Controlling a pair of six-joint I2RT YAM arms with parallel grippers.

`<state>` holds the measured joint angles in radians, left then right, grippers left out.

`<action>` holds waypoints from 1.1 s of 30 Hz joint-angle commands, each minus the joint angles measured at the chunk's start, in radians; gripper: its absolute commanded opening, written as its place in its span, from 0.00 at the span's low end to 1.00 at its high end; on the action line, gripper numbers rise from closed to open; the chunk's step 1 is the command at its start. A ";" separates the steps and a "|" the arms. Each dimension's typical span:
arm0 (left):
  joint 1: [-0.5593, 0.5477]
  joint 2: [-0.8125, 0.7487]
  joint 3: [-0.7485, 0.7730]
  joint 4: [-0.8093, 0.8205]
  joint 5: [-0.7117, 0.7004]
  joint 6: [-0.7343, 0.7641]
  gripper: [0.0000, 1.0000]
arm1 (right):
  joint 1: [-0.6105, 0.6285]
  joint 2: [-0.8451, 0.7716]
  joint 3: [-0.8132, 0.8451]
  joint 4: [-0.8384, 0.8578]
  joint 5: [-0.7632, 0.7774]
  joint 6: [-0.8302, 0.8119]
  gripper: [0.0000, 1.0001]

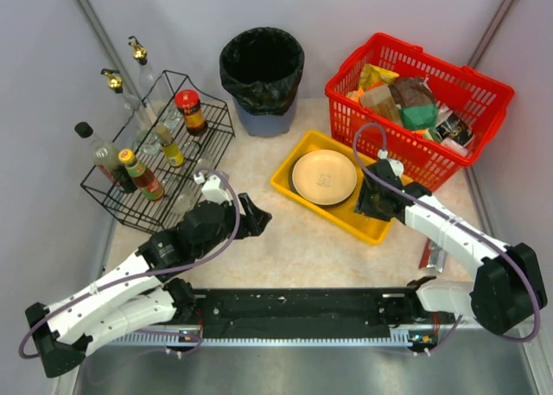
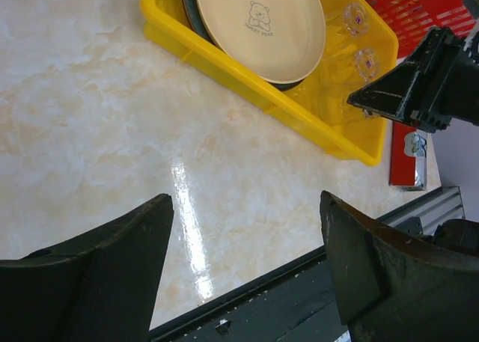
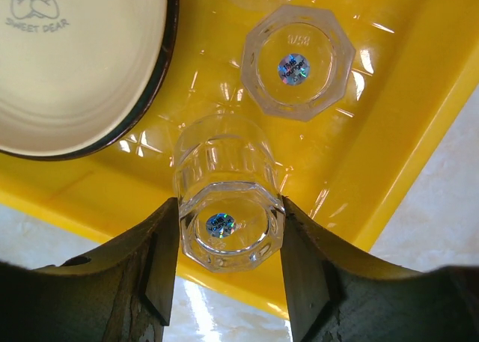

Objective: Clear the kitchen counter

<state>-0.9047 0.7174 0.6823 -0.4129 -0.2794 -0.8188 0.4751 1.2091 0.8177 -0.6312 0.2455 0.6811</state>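
Marbled kitchen counter [image 1: 285, 239], right hand [image 3: 228, 216] gripping glass [image 3: 224, 170], seemingly just inside tray [image 3: 419, 117] edge.

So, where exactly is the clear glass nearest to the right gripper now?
In the right wrist view the clear glass is clamped between the right gripper's fingers, over the yellow tray by its wall, beside a second glass and the cream plate.

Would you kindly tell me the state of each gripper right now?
Left gripper: open, holding nothing.
Right gripper: closed on a clear glass at the yellow tray.
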 commanded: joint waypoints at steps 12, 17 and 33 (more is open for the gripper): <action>0.003 -0.050 0.046 -0.073 0.078 0.099 0.84 | 0.028 0.066 0.012 0.076 -0.021 -0.090 0.62; 0.003 -0.065 0.112 -0.213 0.106 0.124 0.89 | 0.030 -0.009 0.020 0.058 -0.034 -0.129 0.80; 0.003 -0.340 0.430 -0.797 0.005 0.173 0.98 | 0.030 -0.697 0.447 -0.392 -0.222 -0.146 0.87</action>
<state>-0.9047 0.4160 1.0290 -1.0126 -0.2115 -0.6918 0.4953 0.6048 1.1000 -0.8505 0.0689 0.5262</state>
